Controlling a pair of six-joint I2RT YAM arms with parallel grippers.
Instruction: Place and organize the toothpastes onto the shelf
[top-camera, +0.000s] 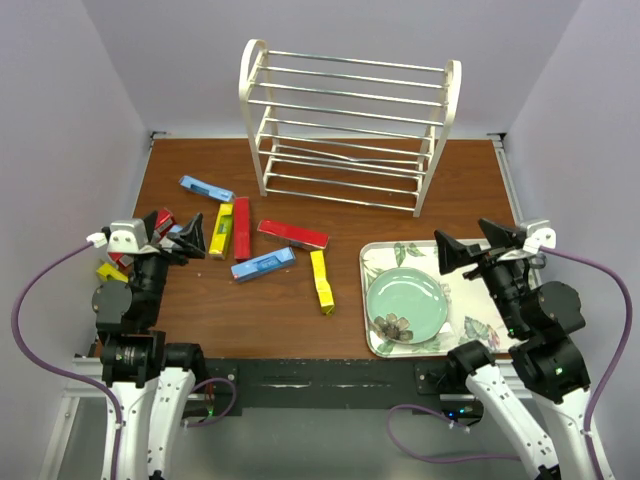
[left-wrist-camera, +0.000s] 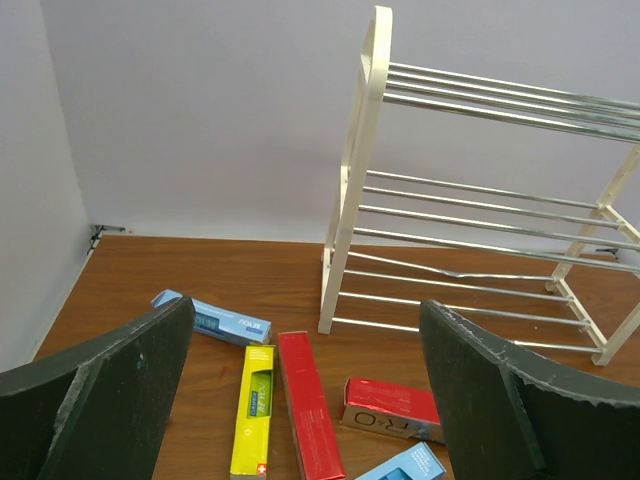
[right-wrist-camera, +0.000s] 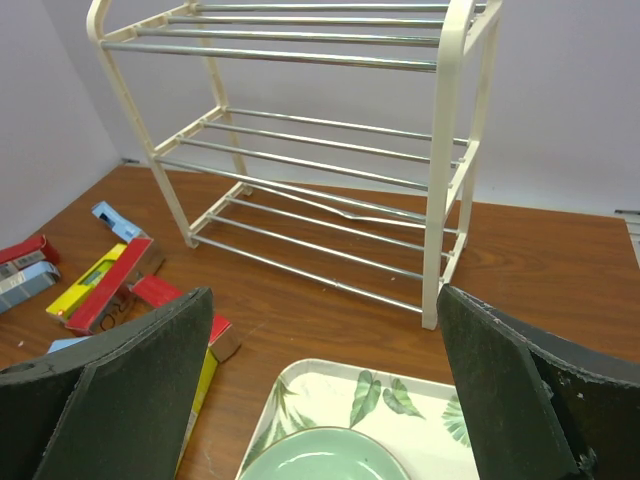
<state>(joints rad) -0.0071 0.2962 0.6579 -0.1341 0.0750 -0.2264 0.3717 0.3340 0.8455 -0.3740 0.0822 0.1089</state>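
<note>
The white wire shelf (top-camera: 345, 125) stands at the back of the table with bare rungs; it also shows in the left wrist view (left-wrist-camera: 360, 170) and the right wrist view (right-wrist-camera: 440, 160). Several toothpastes lie loose left of centre: a blue box (top-camera: 206, 188), a yellow box (top-camera: 221, 230), a red box (top-camera: 241, 228), another red box (top-camera: 293, 234), a blue box (top-camera: 263, 264) and a yellow box (top-camera: 321, 281). More boxes (top-camera: 160, 220) lie partly hidden under the left arm. My left gripper (top-camera: 190, 242) (left-wrist-camera: 305, 320) hangs open above them. My right gripper (top-camera: 470, 245) (right-wrist-camera: 325, 300) hangs open over the tray.
A floral tray (top-camera: 375, 255) sits at the front right with a pale green plate (top-camera: 407, 303) on it. Purple walls close in the table on three sides. Bare wood (top-camera: 300, 320) lies between the boxes and the near edge.
</note>
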